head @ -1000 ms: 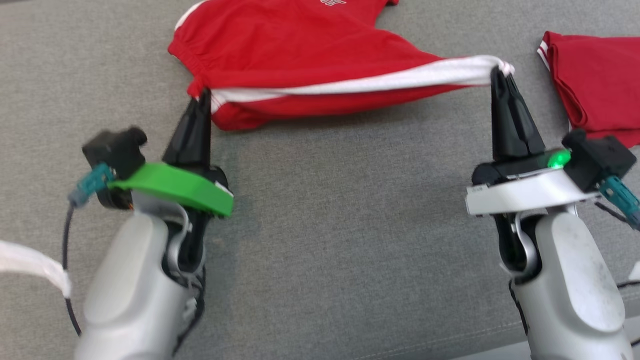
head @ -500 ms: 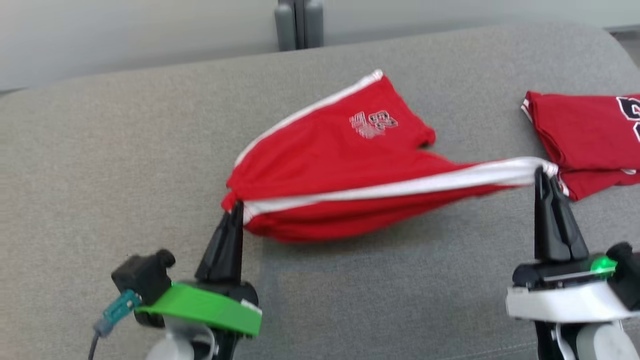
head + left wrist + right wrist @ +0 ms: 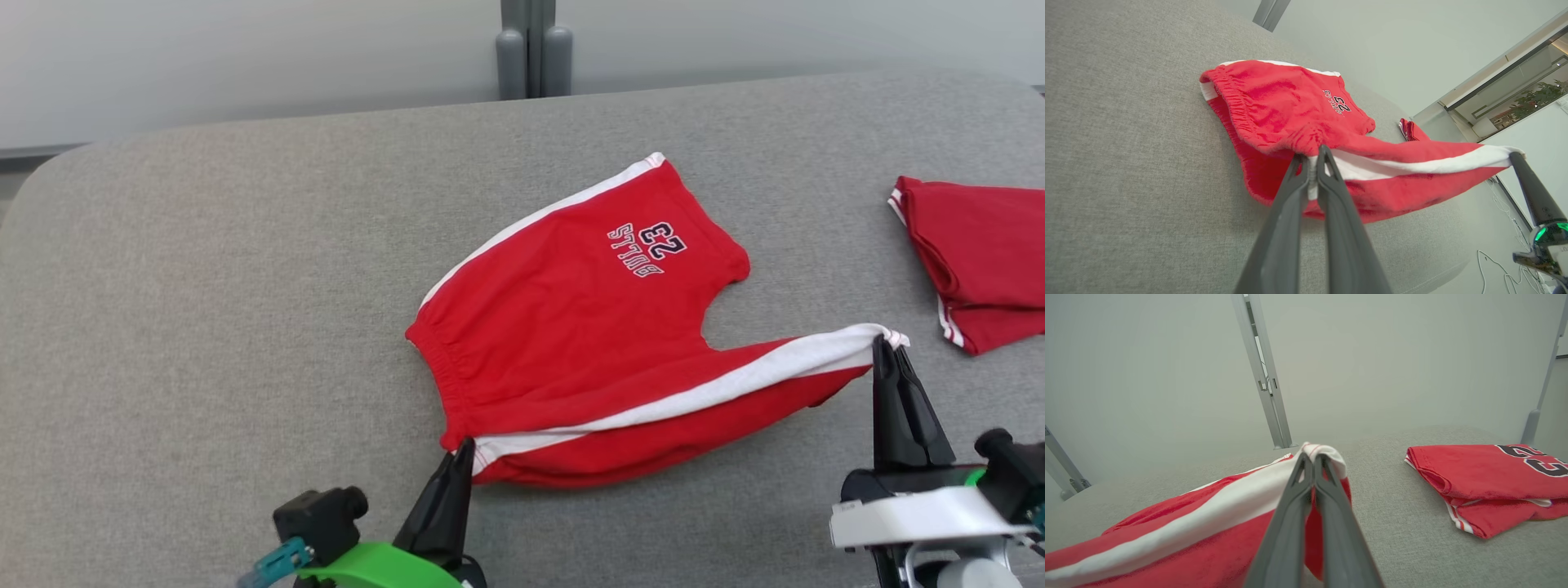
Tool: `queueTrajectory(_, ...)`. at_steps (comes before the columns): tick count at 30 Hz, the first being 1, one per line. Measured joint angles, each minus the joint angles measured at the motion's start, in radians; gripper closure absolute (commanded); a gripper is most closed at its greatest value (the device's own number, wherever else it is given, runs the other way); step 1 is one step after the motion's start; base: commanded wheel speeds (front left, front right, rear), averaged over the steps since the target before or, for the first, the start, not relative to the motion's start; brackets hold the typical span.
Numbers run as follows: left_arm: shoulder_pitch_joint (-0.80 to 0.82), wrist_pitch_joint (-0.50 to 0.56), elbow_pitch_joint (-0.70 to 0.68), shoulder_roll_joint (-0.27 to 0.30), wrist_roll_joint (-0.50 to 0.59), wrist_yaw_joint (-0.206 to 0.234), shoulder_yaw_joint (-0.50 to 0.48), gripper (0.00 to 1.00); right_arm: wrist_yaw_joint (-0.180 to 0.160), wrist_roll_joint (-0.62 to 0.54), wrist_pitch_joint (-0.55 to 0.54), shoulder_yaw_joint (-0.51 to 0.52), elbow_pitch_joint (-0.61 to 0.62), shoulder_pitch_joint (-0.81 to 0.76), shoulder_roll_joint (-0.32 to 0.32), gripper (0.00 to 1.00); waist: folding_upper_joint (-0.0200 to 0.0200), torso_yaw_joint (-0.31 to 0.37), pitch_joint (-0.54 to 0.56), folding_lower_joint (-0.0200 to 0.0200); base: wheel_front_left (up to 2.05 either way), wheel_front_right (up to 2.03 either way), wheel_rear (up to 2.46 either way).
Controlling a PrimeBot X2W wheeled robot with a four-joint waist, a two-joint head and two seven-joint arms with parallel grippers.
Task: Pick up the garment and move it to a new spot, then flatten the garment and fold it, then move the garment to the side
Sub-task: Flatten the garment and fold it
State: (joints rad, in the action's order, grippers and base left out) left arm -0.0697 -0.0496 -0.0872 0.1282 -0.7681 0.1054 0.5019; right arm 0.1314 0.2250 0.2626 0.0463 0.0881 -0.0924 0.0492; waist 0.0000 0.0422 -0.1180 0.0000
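Note:
The garment (image 3: 571,327) is a pair of red shorts with white side stripes and dark lettering, lying on the grey cushion. My left gripper (image 3: 464,447) is shut on the waistband corner at the near white stripe, seen close up in the left wrist view as garment (image 3: 1290,110) pinched by the gripper (image 3: 1312,157). My right gripper (image 3: 882,345) is shut on the hem end of that same stripe; the right wrist view shows the gripper (image 3: 1312,459) clamped on bunched white cloth of the garment (image 3: 1208,522). The near edge hangs taut between both grippers, lifted slightly.
A second red garment (image 3: 980,261), folded, lies at the cushion's right side, also shown as the folded garment (image 3: 1490,482) in the right wrist view. Grey cushion (image 3: 204,327) spreads wide to the left. A metal post (image 3: 535,49) stands behind the cushion's far edge.
The head camera has tilted up, so the picture shifted. The shorts now lie flatter, lettering side spread on the cushion, with the far leg laid out; both grippers still hold the near stripe.

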Motion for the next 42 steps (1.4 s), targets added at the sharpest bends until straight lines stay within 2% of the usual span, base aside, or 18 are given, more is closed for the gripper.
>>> queueTrajectory(3,0.025,0.015,0.035,-0.018,-0.013,-0.001,0.012,1.0,0.0,-0.021,0.0,0.005,-0.061,0.053,0.0,1.0,0.0,-0.016,-0.016,0.0,0.0,0.0,0.0)
queueTrajectory(8,0.158,0.053,0.128,-0.053,-0.053,0.019,-0.007,1.0,0.0,-0.081,-0.017,0.01,-0.188,0.209,0.006,1.0,0.0,-0.048,-0.043,0.0,0.0,0.0,0.0)
queueTrajectory(13,0.323,0.072,0.235,-0.07,-0.091,0.047,-0.019,1.0,0.0,-0.102,-0.05,-0.014,-0.357,0.411,0.082,1.0,0.0,-0.077,-0.082,0.0,0.0,0.0,0.0)
queueTrajectory(17,0.458,0.082,0.346,-0.077,-0.122,0.063,-0.015,1.0,0.0,-0.082,-0.081,-0.075,-0.514,0.583,0.128,1.0,0.0,-0.1,-0.126,0.0,0.0,0.0,0.0)
queueTrajectory(21,0.567,0.057,0.437,-0.078,-0.175,0.071,-0.001,1.0,0.0,-0.053,-0.102,-0.143,-0.662,0.722,0.159,1.0,0.0,-0.118,-0.171,0.0,0.0,0.0,0.0)
queueTrajectory(25,0.651,0.027,0.514,-0.079,-0.247,0.079,0.055,1.0,0.0,-0.032,-0.107,-0.194,-0.813,0.85,0.185,1.0,0.0,-0.139,-0.222,0.0,0.0,0.0,0.0)
queueTrajectory(33,0.746,-0.042,0.593,-0.079,-0.347,0.081,0.133,1.0,0.0,-0.012,-0.083,-0.253,-1.0,1.002,0.205,1.0,0.0,-0.163,-0.272,0.0,0.0,0.0,0.0)
queueTrajectory(34,0.758,-0.049,0.602,-0.079,-0.354,0.084,0.143,0.95,0.0,-0.013,-0.081,-0.264,-1.022,1.02,0.206,1.0,0.0,-0.164,-0.276,0.0,0.0,0.0,0.0)
queueTrajectory(35,0.767,-0.058,0.609,-0.079,-0.357,0.084,0.149,0.72,0.0,-0.015,-0.079,-0.271,-1.039,1.033,0.207,1.0,0.0,-0.165,-0.279,0.0,0.0,0.0,0.0)
queueTrajectory(36,0.777,-0.072,0.615,-0.079,-0.358,0.084,0.157,0.26,0.0,-0.015,-0.074,-0.275,-1.059,1.047,0.207,0.77,0.0,-0.165,-0.282,0.0,0.0,0.0,0.0)
queueTrajectory(37,0.787,-0.086,0.621,-0.079,-0.359,0.084,0.166,0.0,0.0,-0.016,-0.067,-0.281,-1.077,1.059,0.207,0.4,0.0,-0.166,-0.283,0.0,0.0,0.0,0.0)
queueTrajectory(38,0.797,-0.096,0.629,-0.079,-0.359,0.084,0.177,0.0,0.0,-0.016,-0.06,-0.289,-1.093,1.069,0.207,0.0,0.0,-0.167,-0.283,0.0,0.0,0.0,0.0)
queueTrajectory(42,0.809,-0.133,0.647,-0.079,-0.339,0.084,0.213,0.0,0.0,-0.014,-0.035,-0.307,-1.134,1.095,0.202,0.0,0.0,-0.172,-0.278,0.0,0.0,0.0,0.0)
